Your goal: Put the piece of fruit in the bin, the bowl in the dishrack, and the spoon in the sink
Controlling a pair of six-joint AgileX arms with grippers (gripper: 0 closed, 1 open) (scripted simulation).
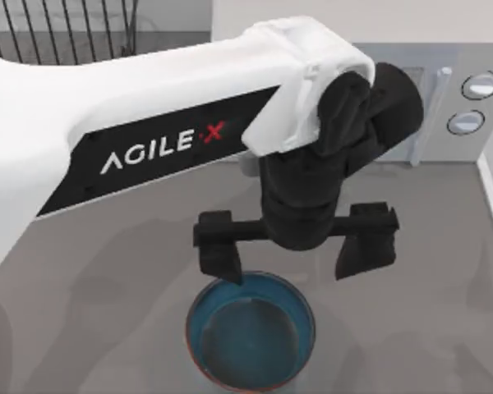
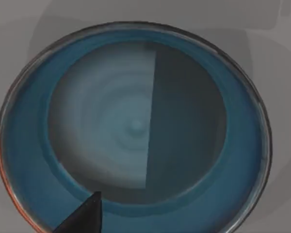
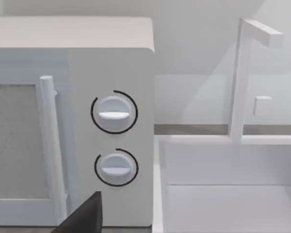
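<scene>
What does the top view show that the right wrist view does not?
Top view alone: the left gripper, open, above the teal bowl, with one finger over its rim, and the dishrack at the far left corner.

Right wrist view alone: the white sink with its tall faucet, beside the microwave.

Both: the microwave with its two round knobs.

bowl [image 1: 251, 341] — teal-blue, orange rim | microwave [image 3: 72, 121] — white | dishrack [image 1: 62, 33] — black

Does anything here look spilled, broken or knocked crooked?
Nothing stands out. The round teal-blue bowl sits upright and empty on the grey table, with the left gripper open above it. The white microwave looks intact.
</scene>
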